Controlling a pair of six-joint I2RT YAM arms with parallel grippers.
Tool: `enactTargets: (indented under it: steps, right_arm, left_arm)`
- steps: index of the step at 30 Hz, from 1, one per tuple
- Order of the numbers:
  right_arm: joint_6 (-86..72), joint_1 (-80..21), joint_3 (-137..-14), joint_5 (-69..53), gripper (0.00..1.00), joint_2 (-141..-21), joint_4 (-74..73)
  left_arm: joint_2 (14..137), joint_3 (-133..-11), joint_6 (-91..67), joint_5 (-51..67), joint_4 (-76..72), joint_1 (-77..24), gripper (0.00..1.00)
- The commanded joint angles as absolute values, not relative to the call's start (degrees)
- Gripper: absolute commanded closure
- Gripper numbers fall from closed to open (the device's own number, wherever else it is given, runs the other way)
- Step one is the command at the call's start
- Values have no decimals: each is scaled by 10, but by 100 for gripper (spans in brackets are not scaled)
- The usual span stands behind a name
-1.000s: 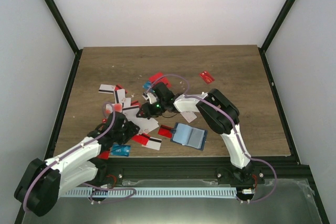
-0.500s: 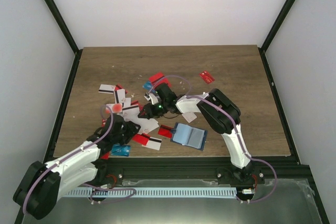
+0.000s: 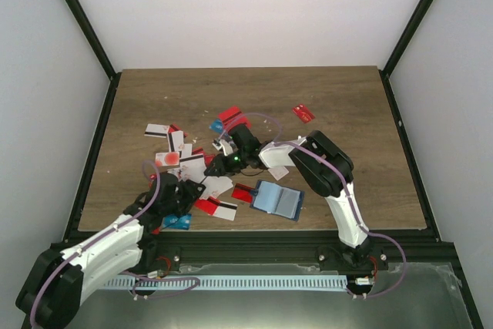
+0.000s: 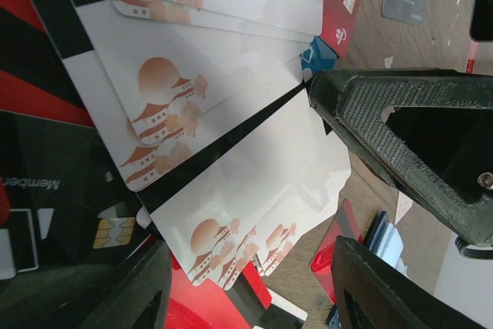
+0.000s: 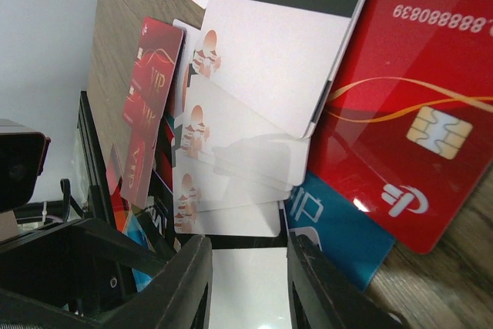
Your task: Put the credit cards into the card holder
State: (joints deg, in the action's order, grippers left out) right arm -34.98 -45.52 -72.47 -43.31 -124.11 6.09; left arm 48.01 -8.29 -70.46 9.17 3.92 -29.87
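- Cards (image 3: pixel 202 166), thin red, white and blue plastic rectangles, lie heaped under left gripper (image 4: pixel 250 250) and right gripper (image 5: pixel 246 243), both with jaws parted.
- Navy folding card holder (image 3: pixel 277 200) lies open at four o'clock from right gripper, apart.

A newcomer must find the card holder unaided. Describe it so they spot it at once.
On the wooden table, look near the front edge, just right of the heap of credit cards. The card holder lies there opened flat. Unlike the single red, white and blue cards beside it, it is bigger, pale blue inside with a dark navy rim.
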Motion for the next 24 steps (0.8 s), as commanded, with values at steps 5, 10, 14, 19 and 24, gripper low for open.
enactTargets:
  steps: [5, 10, 14, 19, 24]
  right_arm:
    - [-349, -464, -702, -431, 72, -1253, 12]
    - [-349, -467, -698, -433, 75, -1255, 11]
    - [-351, -473, -694, -434, 78, -1253, 14]
    - [-353, -477, -690, -433, 81, -1251, 15]
    - [-354, -478, -690, -432, 83, -1251, 13]
  left_arm:
    - [511, -43, -713, 82, 32, -296, 42]
    - [476, -44, -713, 82, 36, -296, 46]
    - [429, -57, -711, 70, 60, -296, 49]
    - [394, -71, -710, 60, 77, -296, 50]
    - [390, -76, -710, 62, 81, -296, 54]
